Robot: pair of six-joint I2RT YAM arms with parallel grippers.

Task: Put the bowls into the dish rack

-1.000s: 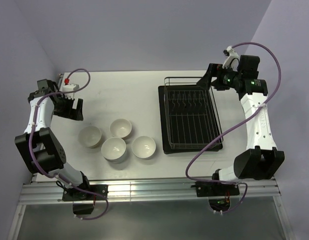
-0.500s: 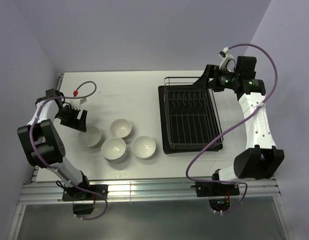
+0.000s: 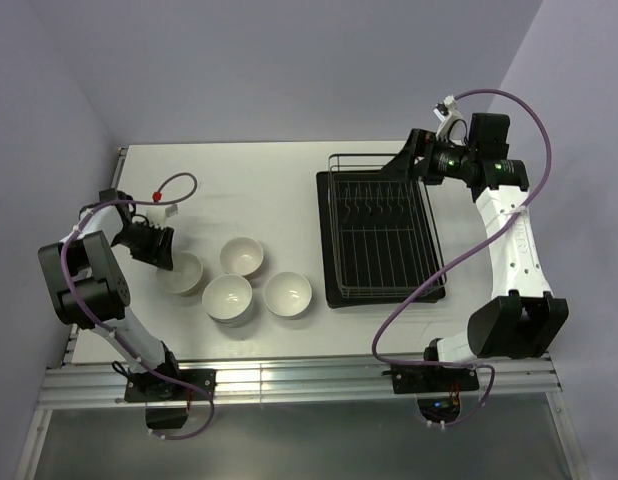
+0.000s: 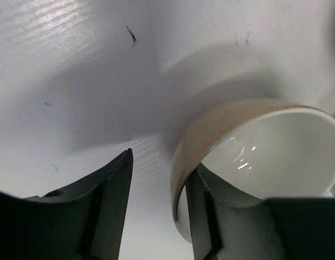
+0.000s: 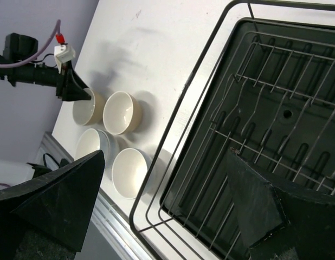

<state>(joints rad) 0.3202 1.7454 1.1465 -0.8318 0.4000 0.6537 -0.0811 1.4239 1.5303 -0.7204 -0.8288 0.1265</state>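
Five bowls stand left of centre on the white table: a tan one (image 3: pixel 179 272) at the left, one (image 3: pixel 241 257) behind, and three (image 3: pixel 228 298) (image 3: pixel 288 294) in front, two of them nested. The dish rack (image 3: pixel 382 228) stands empty at the right. My left gripper (image 3: pixel 157 248) is open and straddles the far-left rim of the tan bowl (image 4: pixel 227 122). One finger is inside the bowl and the other is outside, apart from the wall. My right gripper (image 3: pixel 414 160) is open and empty, above the rack's back right corner (image 5: pixel 265 108). The right wrist view shows the bowls (image 5: pixel 121 112).
A metal rail (image 3: pixel 309 380) runs along the table's near edge. The purple wall is close behind the table and on both sides. The left arm's cable (image 3: pixel 174 185) loops over the table's back left.
My left gripper has moved from the back left of the table forward and down onto the tan bowl's rim. The right arm has barely moved.
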